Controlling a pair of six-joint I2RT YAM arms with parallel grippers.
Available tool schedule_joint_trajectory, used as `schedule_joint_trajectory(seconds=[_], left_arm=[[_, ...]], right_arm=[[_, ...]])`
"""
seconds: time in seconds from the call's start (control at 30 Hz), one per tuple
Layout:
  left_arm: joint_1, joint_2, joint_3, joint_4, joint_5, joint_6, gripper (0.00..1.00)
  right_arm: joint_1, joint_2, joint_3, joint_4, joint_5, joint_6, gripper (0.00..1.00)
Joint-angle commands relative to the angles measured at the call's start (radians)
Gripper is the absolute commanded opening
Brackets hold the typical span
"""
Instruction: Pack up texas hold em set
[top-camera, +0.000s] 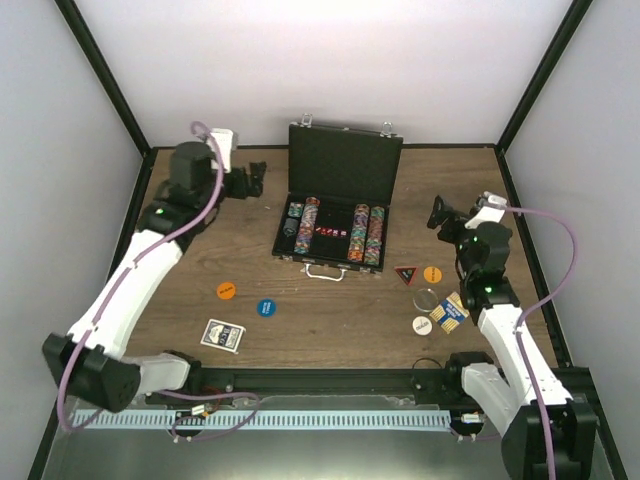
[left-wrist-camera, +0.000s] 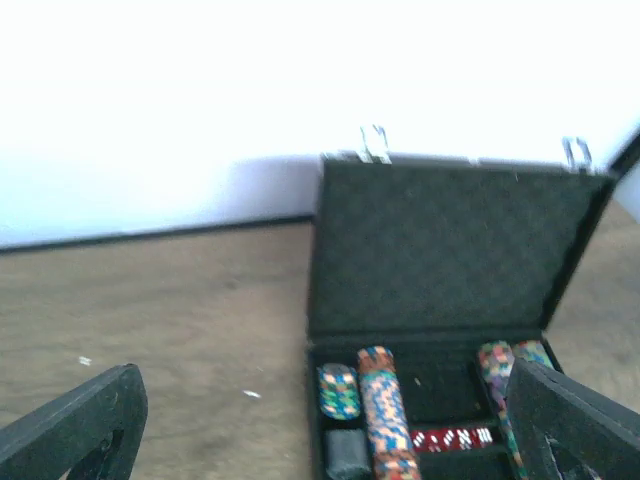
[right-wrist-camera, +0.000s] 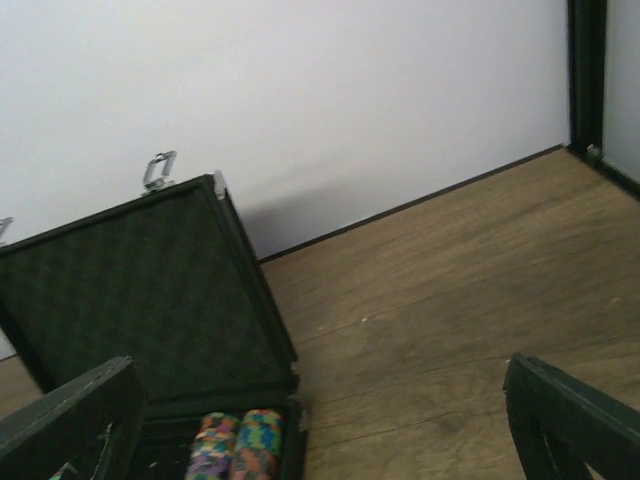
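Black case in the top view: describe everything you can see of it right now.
The black hinged case sits open mid-table toward the far wall, lid upright, with dark textured lining and two silver latches on its top edge. The base lies flat on the wooden table, holding rows of multicoloured chips either side of a dark middle compartment with small red pieces. A silver handle sits on its near side. Nothing else touches it.

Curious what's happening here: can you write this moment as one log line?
case: open, chips inside | left gripper: open, empty | right gripper: open, empty | loose: card deck, blue disc, triangle
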Motion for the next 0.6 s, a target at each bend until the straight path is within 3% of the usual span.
schedule_joint_trajectory(seconds=[0.0,0.13,0.3,0.43,0.57], left_arm=[[0.045,-0.097,-0.016,-0.067,-0.114,0.044,1.00],[0.135,-0.109,-0.122,-0.006,-0.192,0.022,1.00],[0.222,-0.148,-0.204,0.054,-0.126,0.034,1.00],[0.227,-0.170,-0.238,0.074,-0.097,0.040,1.00],[0.226,-0.152,-0.228,0.047,-0.066,0.024,1.00]], right_arm=[[0.004,0.016,0.118,-0.377,-0.105,0.107,1.00],[-0.007,-0.005,0.122,-0.595,-0.097,0.220,1.00],[-0.055,0.026,0.099,-0.693,-0.142,0.233,1.00],[-0.058,0.125,0.100,-0.702,-0.135,0.222,0.99],[-0.058,0.192,0.074,-0.605,-0.145,0.230,0.94]])
